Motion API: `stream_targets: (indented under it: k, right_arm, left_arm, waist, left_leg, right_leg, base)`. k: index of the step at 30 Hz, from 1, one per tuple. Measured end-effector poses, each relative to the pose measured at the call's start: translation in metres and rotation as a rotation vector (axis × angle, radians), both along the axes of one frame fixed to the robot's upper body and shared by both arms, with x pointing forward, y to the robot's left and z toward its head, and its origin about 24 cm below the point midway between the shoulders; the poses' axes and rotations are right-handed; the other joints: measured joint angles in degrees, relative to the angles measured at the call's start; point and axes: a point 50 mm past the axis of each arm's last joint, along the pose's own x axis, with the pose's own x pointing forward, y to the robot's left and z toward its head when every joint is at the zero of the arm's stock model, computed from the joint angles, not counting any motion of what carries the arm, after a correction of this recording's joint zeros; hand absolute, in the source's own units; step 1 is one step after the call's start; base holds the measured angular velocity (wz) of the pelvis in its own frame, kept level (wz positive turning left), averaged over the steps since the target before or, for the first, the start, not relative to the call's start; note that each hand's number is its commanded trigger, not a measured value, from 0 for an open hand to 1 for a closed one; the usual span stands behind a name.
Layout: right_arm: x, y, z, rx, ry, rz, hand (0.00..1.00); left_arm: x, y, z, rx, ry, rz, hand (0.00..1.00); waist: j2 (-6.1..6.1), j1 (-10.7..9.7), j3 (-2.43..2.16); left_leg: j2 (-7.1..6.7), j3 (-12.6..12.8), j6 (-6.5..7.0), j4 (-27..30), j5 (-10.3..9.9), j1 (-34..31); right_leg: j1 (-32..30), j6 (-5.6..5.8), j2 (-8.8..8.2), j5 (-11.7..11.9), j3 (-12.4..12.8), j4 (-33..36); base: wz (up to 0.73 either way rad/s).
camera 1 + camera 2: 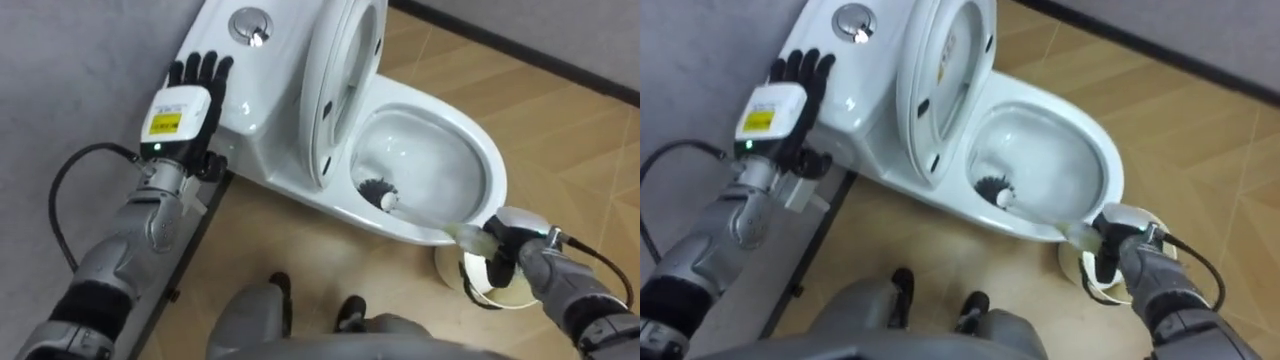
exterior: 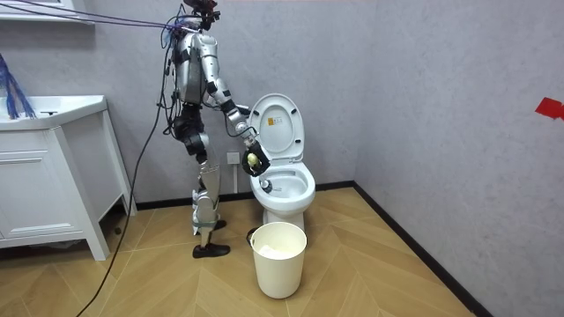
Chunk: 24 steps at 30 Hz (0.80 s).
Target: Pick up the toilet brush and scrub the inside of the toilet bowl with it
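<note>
So, one toilet in front of me with its lid tipped up, and one toilet brush with its dark head down inside the bowl. My right hand has its fingers wrapped round the brush handle just over the front rim. Meanwhile my left hand lies flat-fingered against the tank (one round flush button on top). One white bin stands on the floor just in front of the toilet.
</note>
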Motion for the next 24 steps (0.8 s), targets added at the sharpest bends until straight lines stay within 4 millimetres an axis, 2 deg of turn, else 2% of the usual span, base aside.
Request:
stream_targets:
  k: [7, 8, 9, 13, 14, 16, 17, 19, 21, 22, 24]
  right_arm:
    - [0.004, -0.001, 0.004, -0.067, -0.062, 0.058, 1.00]
    - [0.006, -0.001, 0.006, -0.077, -0.077, 0.063, 1.00]
    - [0.011, -0.002, 0.009, -0.089, -0.095, 0.072, 1.00]
    - [0.039, -0.002, 0.025, -0.142, -0.147, 0.144, 1.00]
    - [0.049, -0.001, 0.031, -0.161, -0.162, 0.165, 1.00]
    - [0.066, 0.001, 0.042, -0.178, -0.195, 0.179, 1.00]
    - [0.078, 0.004, 0.049, -0.191, -0.214, 0.197, 1.00]
    - [0.093, 0.008, 0.060, -0.212, -0.231, 0.225, 1.00]
    - [0.117, 0.012, 0.079, -0.226, -0.273, 0.214, 1.00]
    - [0.123, 0.013, 0.083, -0.221, -0.282, 0.201, 1.00]
    - [0.136, 0.012, 0.095, -0.169, -0.314, 0.095, 1.00]
  left_arm:
    - [0.023, -0.006, 0.016, -0.035, -0.081, -0.004, 0.00]
    - [0.029, -0.008, 0.019, -0.051, -0.089, -0.003, 0.00]
    - [0.032, -0.010, 0.020, -0.054, -0.092, -0.011, 0.00]
    - [0.041, -0.010, 0.028, -0.060, -0.113, -0.036, 0.00]
    - [0.045, -0.009, 0.031, -0.057, -0.124, -0.046, 0.00]
    - [0.051, -0.012, 0.036, -0.051, -0.141, -0.059, 0.00]
    - [0.055, -0.014, 0.039, -0.046, -0.156, -0.064, 0.00]
    - [0.061, -0.016, 0.043, -0.032, -0.170, -0.079, 0.00]
    - [0.069, -0.020, 0.053, -0.026, -0.207, -0.091, 0.00]
    - [0.070, -0.020, 0.056, -0.026, -0.215, -0.092, 0.00]
    - [0.075, -0.023, 0.062, -0.019, -0.235, -0.104, 0.00]
  waist:
    - [1.27, -0.76, 0.06]
    - [1.59, -0.72, 0.26]
    - [1.89, -0.55, 0.50]
    - [2.43, -0.08, 0.77]
    - [2.21, 0.35, 1.20]
    - [1.96, 1.02, 1.60]
    - [1.94, 1.22, 2.18]
    - [1.47, 2.24, 2.58]
    - [0.63, 3.00, 3.02]
    - [0.30, 3.24, 3.21]
    - [-0.31, 3.39, 3.61]
  left_leg:
    - [0.24, -0.92, -0.10, 2.09, 0.32, -5.00]
    - [0.22, -1.21, -0.09, 2.09, 0.34, -5.56]
    - [0.18, -1.23, -0.03, 2.06, 0.49, -5.95]
    - [0.01, -1.05, -0.06, 1.66, 1.61, -8.00]
    - [-0.04, -1.01, -0.14, 1.14, 2.14, -8.20]
    - [-0.01, -0.67, -0.25, 0.77, 2.79, -8.81]
    - [0.01, -0.76, -0.29, 0.75, 3.08, -8.98]
    - [0.01, -0.49, -0.37, 0.54, 3.40, -9.41]
    - [-0.22, -0.05, -0.39, -0.94, 4.94, -10.61]
    - [-0.36, 0.16, -0.39, -1.49, 5.54, -10.60]
    - [-0.93, 0.11, -0.41, -2.39, 6.88, -10.70]
  right_leg:
    - [-4.43, -0.26, 0.19, 0.15, -0.58, 1.65]
    - [-4.77, -0.26, 0.25, 0.15, -0.54, 1.67]
    - [-5.24, -0.29, 0.21, 0.17, -0.39, 1.83]
    - [-8.07, -0.61, -0.26, 0.37, -0.57, 3.11]
    - [-8.73, -0.79, -0.42, 0.48, -0.52, 3.48]
    - [-9.68, -1.09, -0.48, 0.66, -0.53, 3.85]
    - [-9.91, -1.17, -0.49, 0.71, -0.68, 4.08]
    - [-10.91, -1.28, -0.58, 0.66, -0.22, 4.96]
    - [-13.24, -1.67, -1.03, 0.81, 0.02, 5.74]
    - [-13.72, -1.80, -1.24, 0.93, 0.07, 5.93]
    - [-14.63, -1.98, -1.75, 1.02, 0.22, 6.82]
  base:
    - [0.05]
    - [0.04]
    - [0.00]
    - [-0.01]
    - [-0.05]
    - [-0.02]
    - [0.00]
    - [-0.04]
    - [-0.04]
    - [0.04]
    - [0.04]
